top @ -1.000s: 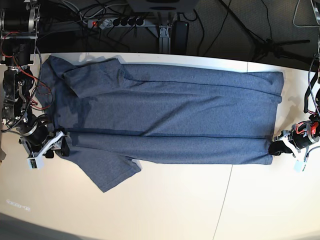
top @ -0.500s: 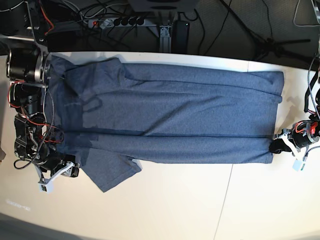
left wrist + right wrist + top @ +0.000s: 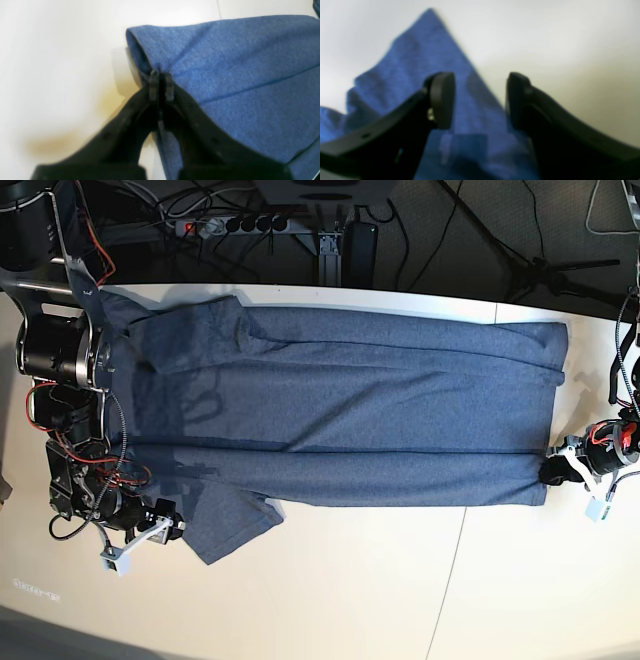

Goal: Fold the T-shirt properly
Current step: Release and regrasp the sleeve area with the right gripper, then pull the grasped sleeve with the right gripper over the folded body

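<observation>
Blue-grey T-shirt (image 3: pixel 340 410), soft and limp, spread flat on bench (image 3: pixel 400 580). Left fingers (image 3: pixel 161 85) clenched on hem corner; right fingers (image 3: pixel 480 100) released, straddling sleeve edge (image 3: pixel 460 75). Best gripped at corners and seams; likely to sag.

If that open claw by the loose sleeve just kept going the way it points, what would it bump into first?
Most likely the T-shirt sleeve: the right gripper has open jaws aimed at the cloth, though depth is blurry.

Table (image 3: pixel 400 600) bare along near edge, wide passage there. T-shirt (image 3: pixel 350 410) spans most of the far half. Cables and power strip (image 3: pixel 235 223) crowd behind the far edge.
</observation>
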Motion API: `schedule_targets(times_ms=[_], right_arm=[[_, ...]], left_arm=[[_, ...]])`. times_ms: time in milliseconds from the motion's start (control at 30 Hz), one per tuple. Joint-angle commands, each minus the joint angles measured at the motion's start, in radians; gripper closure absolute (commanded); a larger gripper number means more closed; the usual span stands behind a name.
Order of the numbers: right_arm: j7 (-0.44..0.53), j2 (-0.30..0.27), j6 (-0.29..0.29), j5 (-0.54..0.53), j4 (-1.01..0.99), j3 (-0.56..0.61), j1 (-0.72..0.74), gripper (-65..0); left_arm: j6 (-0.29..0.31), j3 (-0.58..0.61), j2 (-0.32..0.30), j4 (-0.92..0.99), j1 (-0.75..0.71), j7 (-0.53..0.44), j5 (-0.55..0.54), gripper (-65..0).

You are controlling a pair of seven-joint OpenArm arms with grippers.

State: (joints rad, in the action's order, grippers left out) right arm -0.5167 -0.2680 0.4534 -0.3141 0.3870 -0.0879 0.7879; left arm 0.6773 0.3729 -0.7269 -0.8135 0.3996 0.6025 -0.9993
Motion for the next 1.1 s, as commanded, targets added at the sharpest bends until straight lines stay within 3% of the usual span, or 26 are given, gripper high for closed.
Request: schedule_targets(times_ms=[0, 200, 433, 533, 633, 667, 933, 1067], right_arm=[[-0.027, 0.012, 0.095, -0.003, 0.006, -0.002, 0.023, -34.3], [-0.031, 0.056, 0.095, 0.022, 0.006, -0.001, 0.023, -34.3], [-0.026, 0.061, 0.094, 0.077, 0.006, -0.001, 0.024, -34.0], [-0.002, 0.06, 0.093, 0.122, 0.007, -0.002, 0.023, -23.3], [0.062, 0.06, 0.093, 0.186, 0.011, -0.002, 0.023, -3.8], [0.078, 0.06, 0.093, 0.207, 0.011, -0.002, 0.023, 0.0], [0.091, 0.059, 0.095, 0.254, 0.095, -0.001, 0.007, 0.0], [0.091, 0.045, 0.113, 0.253, 0.235, 0.01, -0.042, 0.0]], left_arm=[[0.021, -0.008, -0.024, -0.012, 0.027, -0.014, -0.013, 0.0], [0.021, -0.008, -0.024, -0.012, 0.027, -0.014, -0.013, 0.0], [0.021, -0.008, -0.024, -0.012, 0.027, -0.014, -0.013, 0.0], [0.021, -0.008, -0.024, -0.012, 0.027, -0.015, -0.013, 0.0], [0.021, -0.008, -0.024, -0.012, 0.027, -0.015, -0.013, 0.0], [0.021, -0.008, -0.024, -0.012, 0.027, -0.015, -0.013, 0.0], [0.021, -0.008, -0.024, -0.012, 0.03, -0.027, -0.008, 0.0], [0.021, -0.008, -0.021, -0.012, 0.03, -0.061, 0.067, 0.0]])
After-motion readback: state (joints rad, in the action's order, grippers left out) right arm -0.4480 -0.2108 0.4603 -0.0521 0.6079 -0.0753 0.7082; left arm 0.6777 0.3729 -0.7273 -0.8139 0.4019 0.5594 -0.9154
